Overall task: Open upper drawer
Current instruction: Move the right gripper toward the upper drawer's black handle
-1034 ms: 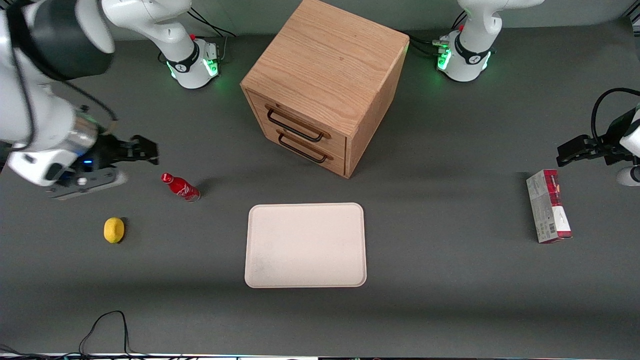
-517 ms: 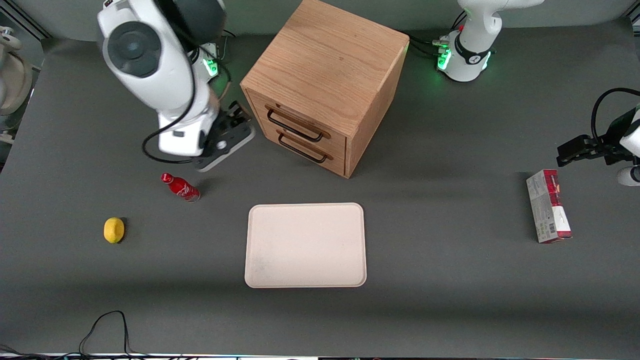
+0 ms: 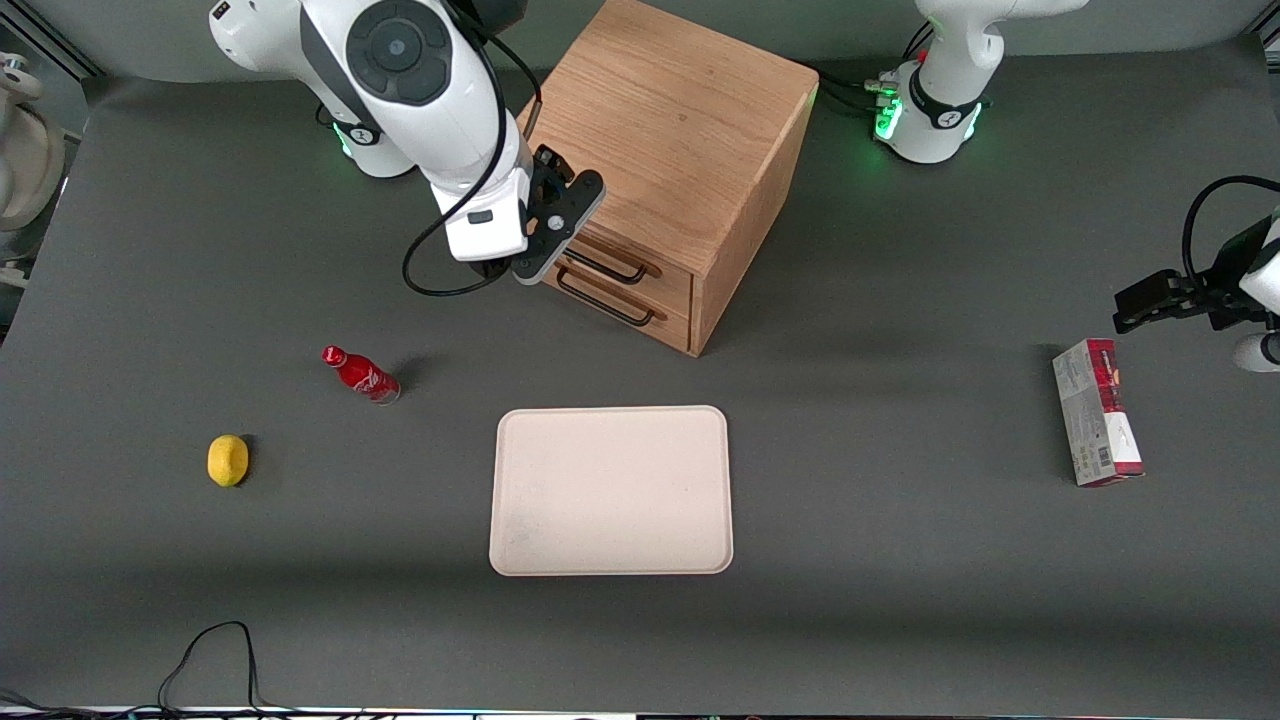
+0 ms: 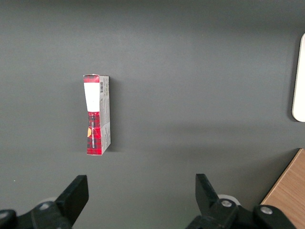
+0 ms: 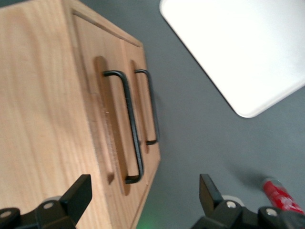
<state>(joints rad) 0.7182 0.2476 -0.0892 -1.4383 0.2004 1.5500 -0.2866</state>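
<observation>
On the grey table (image 3: 900,560), the gripper (image 3: 552,200) hovers with fingers (image 5: 76,193) spread in front of the closed upper drawer (image 5: 107,109) and its handle (image 5: 131,126).

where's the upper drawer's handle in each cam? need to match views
Front view: upper drawer handle on the cabinet front, partly covered by the gripper hovering above it, fingers open.
Right wrist view: handle in plain sight, between the fingers.
Left wrist view: not in it.
Shared landmark: the white tray.

No legible text on the box (image 4: 97,114) or bottle (image 3: 360,374).
</observation>
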